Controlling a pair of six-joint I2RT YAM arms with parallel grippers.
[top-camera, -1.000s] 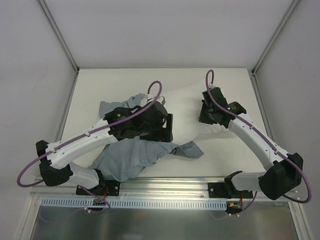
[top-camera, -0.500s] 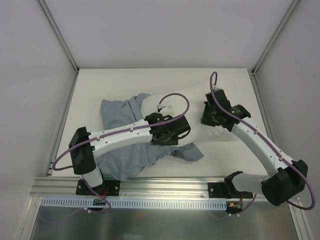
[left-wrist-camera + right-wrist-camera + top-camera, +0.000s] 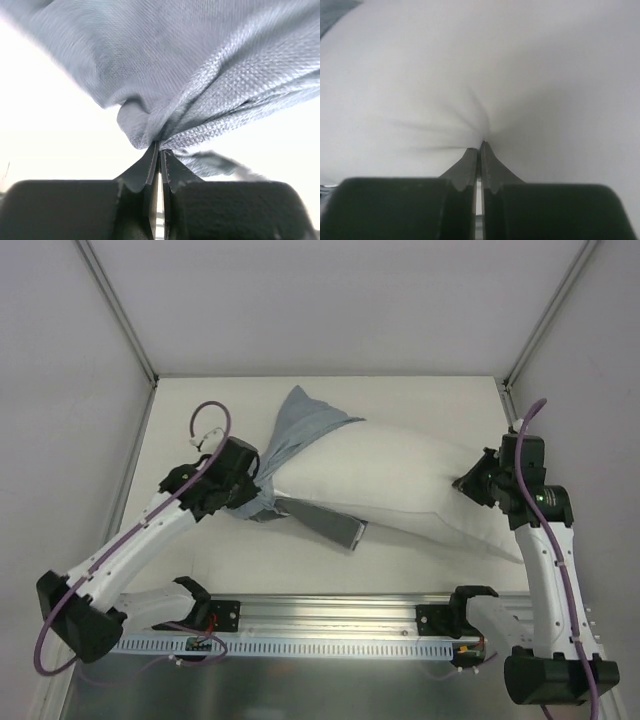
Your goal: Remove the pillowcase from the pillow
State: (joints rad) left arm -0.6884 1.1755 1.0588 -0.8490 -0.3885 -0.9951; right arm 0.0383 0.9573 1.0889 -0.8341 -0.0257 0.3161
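While your left fingers (image 3: 153, 156) pinch the pillowcase (image 3: 200, 75), your right fingers (image 3: 472, 160) clamp the pillow (image 3: 400, 480) on its upper face, near its right end.

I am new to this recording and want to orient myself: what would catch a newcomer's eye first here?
A big white pillow lies across the table, almost bare. The grey pillowcase is bunched at its left end, pinched by the shut left fingers. The right fingers pinch the pillow's right end.

Left fingers (image 3: 142, 176) clamped the pillowcase (image 3: 300, 426) and pulled it leftward, baring the pillow (image 3: 400, 480).
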